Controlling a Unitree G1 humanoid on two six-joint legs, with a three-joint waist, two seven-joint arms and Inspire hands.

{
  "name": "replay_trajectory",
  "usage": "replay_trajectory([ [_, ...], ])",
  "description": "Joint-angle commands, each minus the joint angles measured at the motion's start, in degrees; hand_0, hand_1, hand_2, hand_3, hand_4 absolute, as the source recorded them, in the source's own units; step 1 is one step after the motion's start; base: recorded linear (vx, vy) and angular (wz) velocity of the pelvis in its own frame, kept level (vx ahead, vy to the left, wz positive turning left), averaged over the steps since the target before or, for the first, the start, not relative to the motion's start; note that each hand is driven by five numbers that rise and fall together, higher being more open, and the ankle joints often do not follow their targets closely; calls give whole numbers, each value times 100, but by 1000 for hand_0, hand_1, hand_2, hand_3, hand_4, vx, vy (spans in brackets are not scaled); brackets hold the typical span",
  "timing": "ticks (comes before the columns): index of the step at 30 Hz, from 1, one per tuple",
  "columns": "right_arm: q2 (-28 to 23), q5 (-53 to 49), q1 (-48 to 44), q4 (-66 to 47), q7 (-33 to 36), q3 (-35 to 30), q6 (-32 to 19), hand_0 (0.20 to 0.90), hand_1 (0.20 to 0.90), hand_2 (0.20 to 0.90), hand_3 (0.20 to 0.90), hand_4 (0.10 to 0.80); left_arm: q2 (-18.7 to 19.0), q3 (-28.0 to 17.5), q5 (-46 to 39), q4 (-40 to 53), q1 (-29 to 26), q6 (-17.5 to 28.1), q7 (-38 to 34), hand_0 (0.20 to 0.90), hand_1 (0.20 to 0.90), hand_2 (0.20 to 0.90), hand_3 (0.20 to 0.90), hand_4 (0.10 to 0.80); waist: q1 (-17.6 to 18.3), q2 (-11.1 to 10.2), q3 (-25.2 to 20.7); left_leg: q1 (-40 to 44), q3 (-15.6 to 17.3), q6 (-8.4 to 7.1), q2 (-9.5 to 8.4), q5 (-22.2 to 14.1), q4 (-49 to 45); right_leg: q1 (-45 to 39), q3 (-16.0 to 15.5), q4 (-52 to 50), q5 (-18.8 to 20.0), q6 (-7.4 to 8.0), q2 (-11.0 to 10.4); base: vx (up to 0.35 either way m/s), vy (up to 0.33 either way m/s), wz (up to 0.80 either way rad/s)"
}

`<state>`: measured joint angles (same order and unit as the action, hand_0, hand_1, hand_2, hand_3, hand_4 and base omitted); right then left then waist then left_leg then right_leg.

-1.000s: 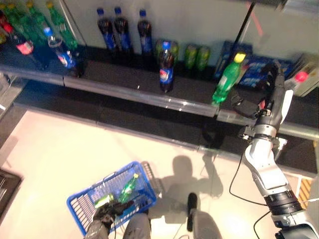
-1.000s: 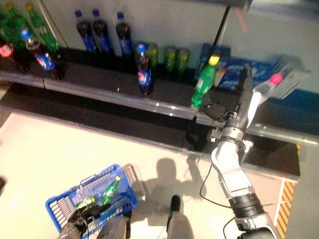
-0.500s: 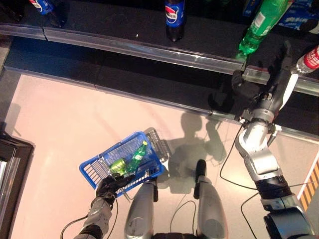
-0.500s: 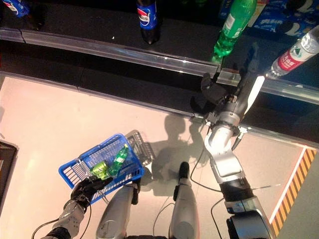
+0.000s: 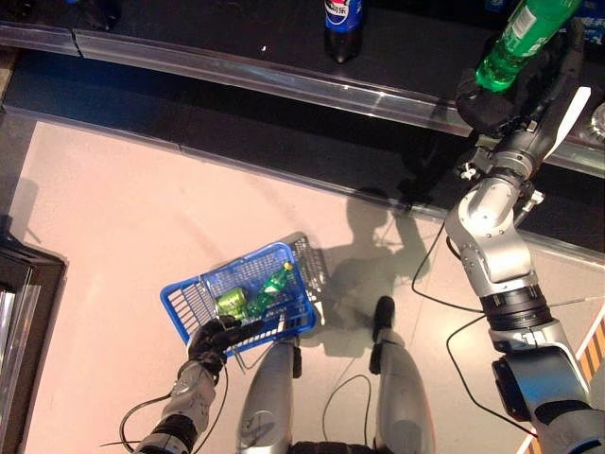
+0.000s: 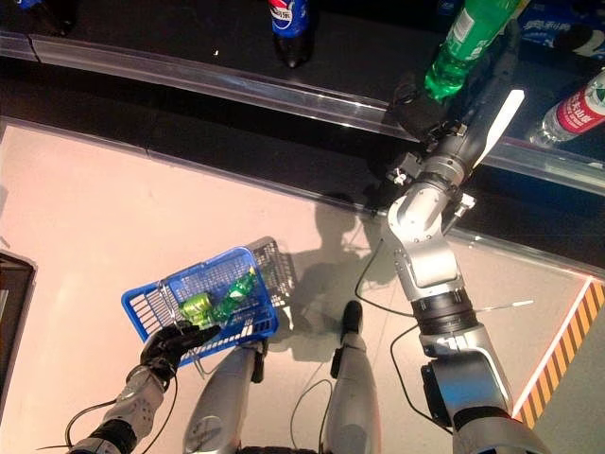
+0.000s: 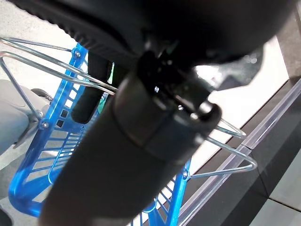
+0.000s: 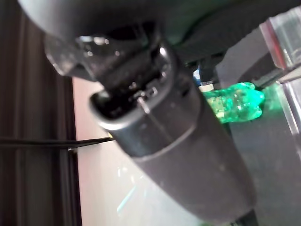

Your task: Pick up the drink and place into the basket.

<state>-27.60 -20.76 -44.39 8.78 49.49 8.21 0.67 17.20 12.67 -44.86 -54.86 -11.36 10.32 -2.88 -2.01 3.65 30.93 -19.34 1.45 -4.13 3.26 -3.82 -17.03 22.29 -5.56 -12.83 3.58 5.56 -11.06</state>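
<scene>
Two hands busy: right hand [image 5: 499, 95] open beside green bottle [image 5: 518, 43] at shelf [image 5: 284, 80]. Left hand [image 5: 214, 339] clutching blue basket [image 5: 194, 298] handle, another green bottle [image 5: 270, 289] and can [image 5: 231, 303] inside.

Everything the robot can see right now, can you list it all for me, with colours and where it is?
Green bottle: one, green, at the shelf edge, beside the right hand.
Basket: one, blue with wire handles, low over the floor, held by the left hand.
Small green bottle: one, lying in the basket.
Green can: one, in the basket beside it.
Cola bottle: one, dark with a blue label, standing on the shelf.
Water bottle: one, clear with a red label, on the shelf.
Shelf: one, dark.
Left hand: dark, on the basket's handle.
Right hand: dark, open beside the green bottle.
</scene>
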Motion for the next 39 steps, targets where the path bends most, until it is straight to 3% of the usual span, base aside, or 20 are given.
replay_trajectory([
  [1,-677,-52,-893,-373,293,-162,-319,900,900,900,900,800,-149,359,-108,419,595,-17,347,300,300,300,200,100,-80,38,-113,-448,-258,93,134,205,-401,-43,8,-490,-374,-162,-195,31,-6,0],
  [7,-864,-284,-1305,-2,294,-134,-193,900,900,900,900,800,-132,433,-138,471,584,-133,312,300,300,300,200,100,-163,56,-113,-630,-315,124,79,171,-528,87,-10,-551,-382,-187,-201,28,-1,2],
  [32,-1681,-1124,-2634,1477,638,317,-566,900,900,900,900,800,214,564,-496,884,700,-318,263,300,300,300,200,100,-353,150,-113,-1121,-363,183,30,181,-607,564,-18,-688,-395,-171,-193,2,1,0],
  [39,-2053,-1124,-3328,2235,774,818,-527,900,900,900,900,800,373,581,-662,1065,743,-360,238,300,300,300,200,100,-425,178,-113,-1182,-364,194,32,240,-503,664,-42,-665,-382,-164,-193,-5,-1,0],
])
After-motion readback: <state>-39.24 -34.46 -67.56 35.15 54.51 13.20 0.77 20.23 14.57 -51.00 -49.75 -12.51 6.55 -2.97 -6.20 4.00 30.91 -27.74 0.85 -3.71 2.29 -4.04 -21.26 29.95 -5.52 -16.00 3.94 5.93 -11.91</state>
